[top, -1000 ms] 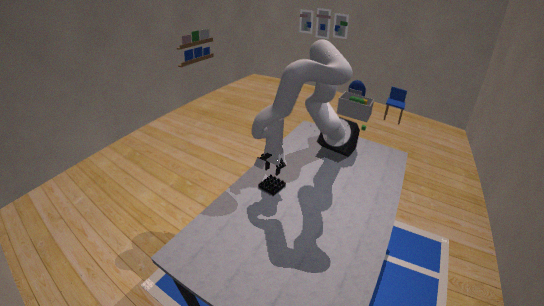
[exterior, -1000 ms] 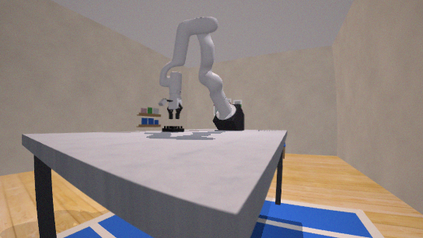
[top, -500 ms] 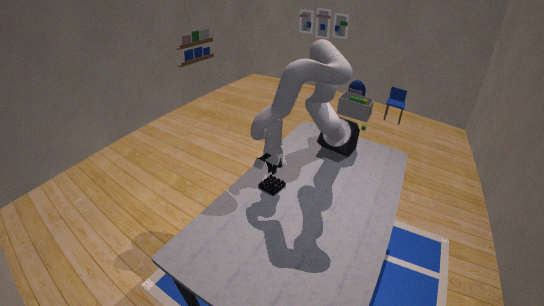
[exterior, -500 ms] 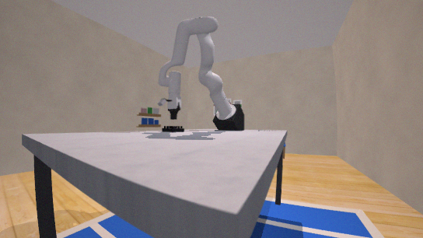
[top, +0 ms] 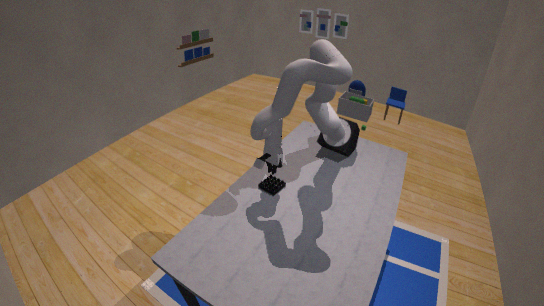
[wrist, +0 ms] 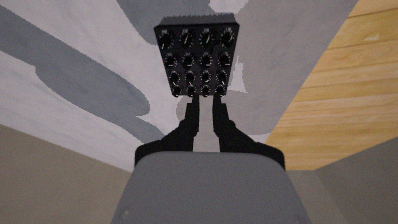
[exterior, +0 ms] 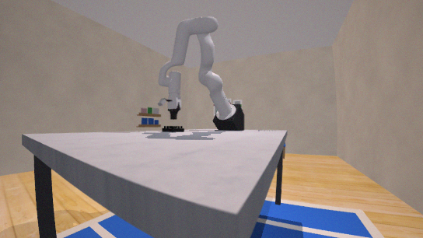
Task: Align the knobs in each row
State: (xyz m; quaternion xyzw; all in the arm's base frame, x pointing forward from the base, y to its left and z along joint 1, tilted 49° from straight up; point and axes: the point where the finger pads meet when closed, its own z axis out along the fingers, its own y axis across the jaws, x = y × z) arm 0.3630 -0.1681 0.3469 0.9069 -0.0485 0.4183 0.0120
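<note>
What we need to settle is how the knob box [top: 272,193] [exterior: 173,131] [wrist: 197,49] lies from the pincer [top: 272,171] [exterior: 173,117] [wrist: 206,101]. From the side we see it at six o'clock, below the fingertips with a gap of air between, standing on the table [top: 350,225] [exterior: 155,155] [wrist: 30,90]. In the wrist view it sits just shy of twelve o'clock from the tips, its middle a touch toward eleven. The fingers stand apart, though only narrowly, and nothing is between them. That slim opening lines up roughly with the third knob from the left in the bottom row of that view [wrist: 205,91] — but the tips are above the box, so we wouldn't take the overlap for contact. The box looks nearly square to us, so we get little help from a long axis; its rows run about nine to three in the wrist view, and the fingers face each other along the same line. We can't make out the socket, so which edge is the rear stays open. We judge the coming move to be a fine line-up over one knob, then a straight descent — a sideways error could nudge a neighbour off its mark.
</note>
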